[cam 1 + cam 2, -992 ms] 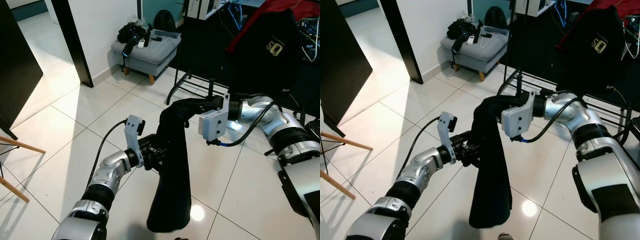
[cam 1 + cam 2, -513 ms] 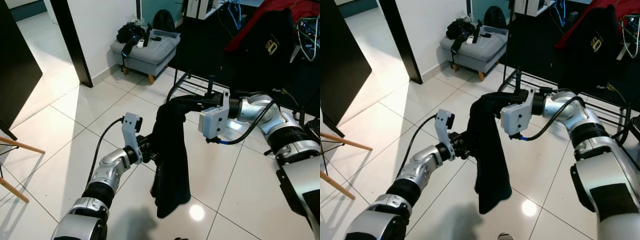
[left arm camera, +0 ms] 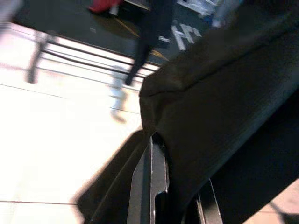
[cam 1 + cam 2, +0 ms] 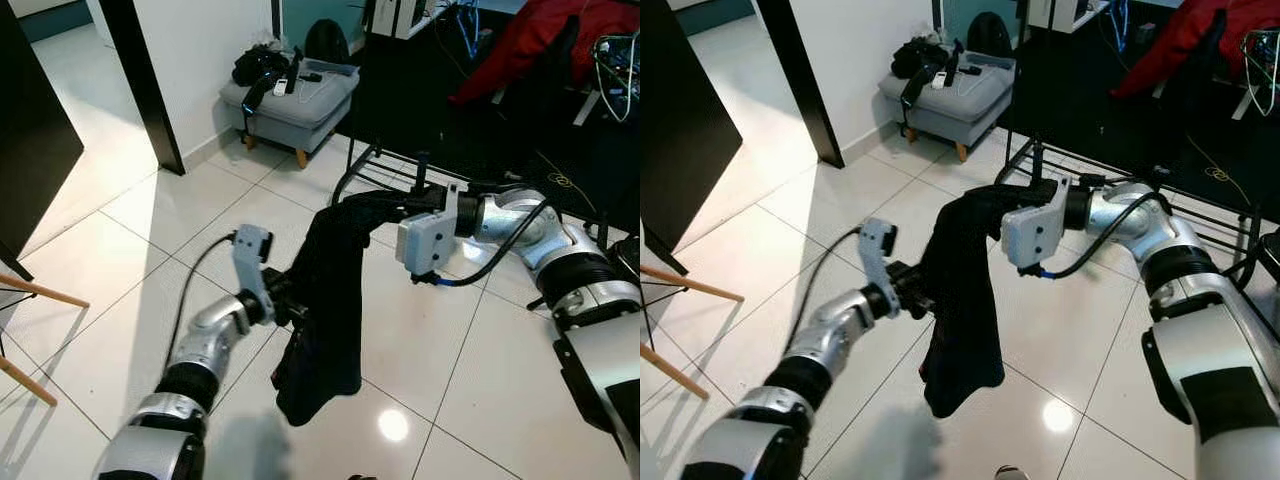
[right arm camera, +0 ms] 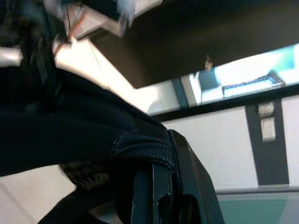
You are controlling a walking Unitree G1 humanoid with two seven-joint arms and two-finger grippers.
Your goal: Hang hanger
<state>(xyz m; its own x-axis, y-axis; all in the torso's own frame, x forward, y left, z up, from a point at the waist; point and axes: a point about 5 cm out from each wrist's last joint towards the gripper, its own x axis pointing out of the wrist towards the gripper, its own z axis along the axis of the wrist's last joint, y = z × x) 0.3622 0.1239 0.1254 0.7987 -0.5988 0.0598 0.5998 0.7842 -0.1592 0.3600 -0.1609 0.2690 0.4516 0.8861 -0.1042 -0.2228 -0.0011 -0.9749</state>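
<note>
Garment hangs between both raised claws, left claw and right claw.

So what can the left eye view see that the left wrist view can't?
The left eye view takes in the room: the grey footstool by the wall, the red garment at the back, the right end effector gripping the top of the black garment, and the left end effector at its side. The left wrist view is blurred and close up: two black fingers with the cloth between them. Both share the black garment, the white floor tiles and the black rack's bars.
</note>
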